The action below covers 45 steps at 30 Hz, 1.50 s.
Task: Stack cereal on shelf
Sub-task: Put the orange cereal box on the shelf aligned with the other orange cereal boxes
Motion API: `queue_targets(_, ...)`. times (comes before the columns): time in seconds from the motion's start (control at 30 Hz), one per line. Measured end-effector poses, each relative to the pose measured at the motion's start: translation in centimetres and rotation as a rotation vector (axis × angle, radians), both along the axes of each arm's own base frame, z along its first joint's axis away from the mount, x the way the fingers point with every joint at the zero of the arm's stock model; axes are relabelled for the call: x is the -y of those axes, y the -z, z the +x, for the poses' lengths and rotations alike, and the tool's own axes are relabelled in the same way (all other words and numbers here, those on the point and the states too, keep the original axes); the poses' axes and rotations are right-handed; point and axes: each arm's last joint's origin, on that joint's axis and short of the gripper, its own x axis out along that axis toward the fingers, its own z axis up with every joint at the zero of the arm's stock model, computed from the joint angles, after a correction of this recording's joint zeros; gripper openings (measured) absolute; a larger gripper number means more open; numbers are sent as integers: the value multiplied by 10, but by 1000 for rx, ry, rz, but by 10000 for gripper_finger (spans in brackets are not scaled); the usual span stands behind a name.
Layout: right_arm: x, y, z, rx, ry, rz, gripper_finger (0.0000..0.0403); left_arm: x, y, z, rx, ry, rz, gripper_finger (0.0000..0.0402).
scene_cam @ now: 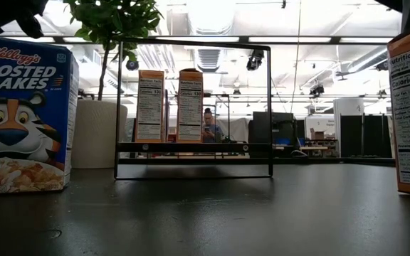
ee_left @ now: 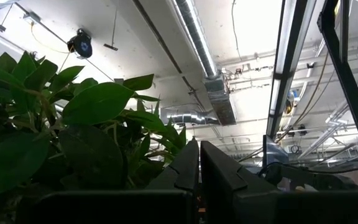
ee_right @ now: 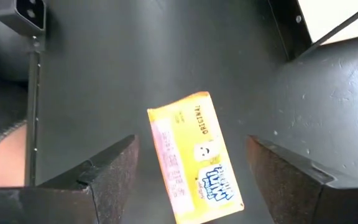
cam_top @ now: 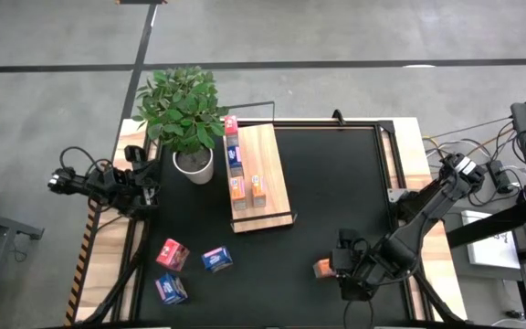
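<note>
Black tabletop (cam_top: 336, 201): orange cereal box (ee_right: 194, 158) standing upright, centred between right gripper's (ee_right: 194, 177) spread fingers, long axis skewed; left gripper (ee_left: 197, 180) closed, parked.

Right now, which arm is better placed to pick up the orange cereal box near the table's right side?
Right. The right gripper hangs open directly over the orange box, which stands between its fingers. The left gripper waits shut beside the plant, far off.

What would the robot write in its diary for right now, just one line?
phase: reaching | right gripper: open around orange cereal box, not gripped | left gripper: shut, waiting by plant | shelf: boxes already on it
</note>
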Motion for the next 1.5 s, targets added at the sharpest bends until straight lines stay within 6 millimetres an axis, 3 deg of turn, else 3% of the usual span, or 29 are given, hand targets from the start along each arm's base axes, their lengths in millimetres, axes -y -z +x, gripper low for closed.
queue_targets(0.4,4,22,-4,-30,7,-28,278,0,0,0,3,5,-5,0)
queue_targets(0.9,3,23,-1,17,13,-25,180,0,-1,-1,9,0,-2,0)
queue_targets(1.07,6,1,0,35,28,-4,164,0,-1,-1,6,-8,6,0)
queue_targets(1.17,19,-21,-1,15,84,-11,156,0,-1,-1,2,-20,16,0)
queue_targets(1.3,47,-52,-4,-3,180,-38,148,0,-1,-1,4,-21,17,0)
queue_targets(1.5,102,-94,-4,130,393,-104,142,0,-1,-1,7,-14,10,0)
